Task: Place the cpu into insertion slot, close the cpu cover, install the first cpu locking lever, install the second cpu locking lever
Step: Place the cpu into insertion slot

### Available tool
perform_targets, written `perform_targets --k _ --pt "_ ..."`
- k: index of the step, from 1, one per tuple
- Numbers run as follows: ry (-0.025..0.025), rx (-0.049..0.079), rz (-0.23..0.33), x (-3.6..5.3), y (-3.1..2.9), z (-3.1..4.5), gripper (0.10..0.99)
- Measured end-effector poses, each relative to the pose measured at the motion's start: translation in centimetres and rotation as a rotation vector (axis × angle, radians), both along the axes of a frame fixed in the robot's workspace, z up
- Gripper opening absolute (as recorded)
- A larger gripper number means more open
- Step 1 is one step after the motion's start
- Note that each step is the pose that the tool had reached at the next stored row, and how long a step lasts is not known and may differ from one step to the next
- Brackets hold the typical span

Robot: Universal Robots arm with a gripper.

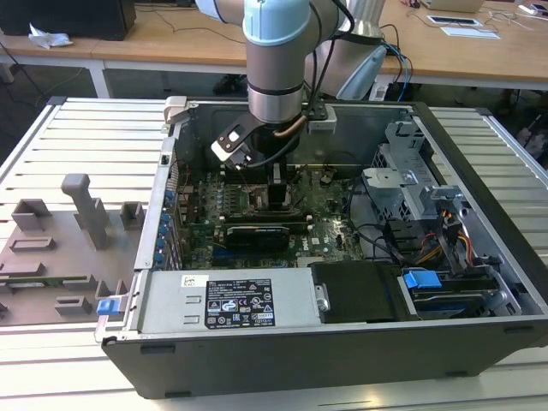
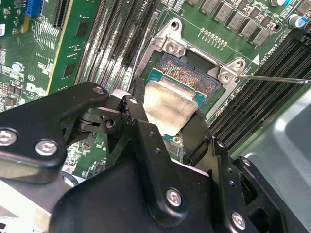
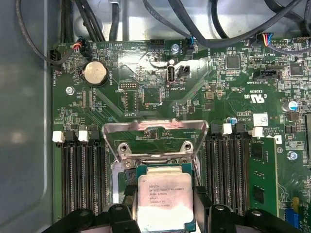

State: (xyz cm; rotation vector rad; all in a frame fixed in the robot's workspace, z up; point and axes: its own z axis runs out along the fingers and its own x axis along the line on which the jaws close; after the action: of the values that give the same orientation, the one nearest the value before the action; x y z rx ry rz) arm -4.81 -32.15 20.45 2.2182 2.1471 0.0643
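The cpu (image 3: 165, 201) is pinched between the fingers (image 2: 138, 121) over the insertion slot (image 2: 189, 73), inside a case (image 1: 257, 368) on a slatted table (image 1: 77, 128)

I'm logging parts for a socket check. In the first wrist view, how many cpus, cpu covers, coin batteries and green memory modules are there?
cpu: 1
cpu cover: 1
coin battery: 1
green memory module: 1
Total: 4
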Motion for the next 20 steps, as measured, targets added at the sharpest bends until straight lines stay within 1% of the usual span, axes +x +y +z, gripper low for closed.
perform_targets --k 2,6,8,12,15,20 --pt "0.0001 0.000 0.000 -0.04 0.05 -0.10 0.545" --pt "0.0000 0.000 0.000 -0.59 0.42 -0.15 0.545" --pt "-0.0001 0.000 0.000 -0.68 0.50 -0.19 0.545" --pt "0.0000 -0.001 0.000 -0.76 0.53 -0.35 0.545" --pt "0.0000 -0.010 0.005 -0.76 0.53 -0.52 0.545" --pt "0.0005 -0.011 0.005 -0.77 0.52 -0.77 0.545"
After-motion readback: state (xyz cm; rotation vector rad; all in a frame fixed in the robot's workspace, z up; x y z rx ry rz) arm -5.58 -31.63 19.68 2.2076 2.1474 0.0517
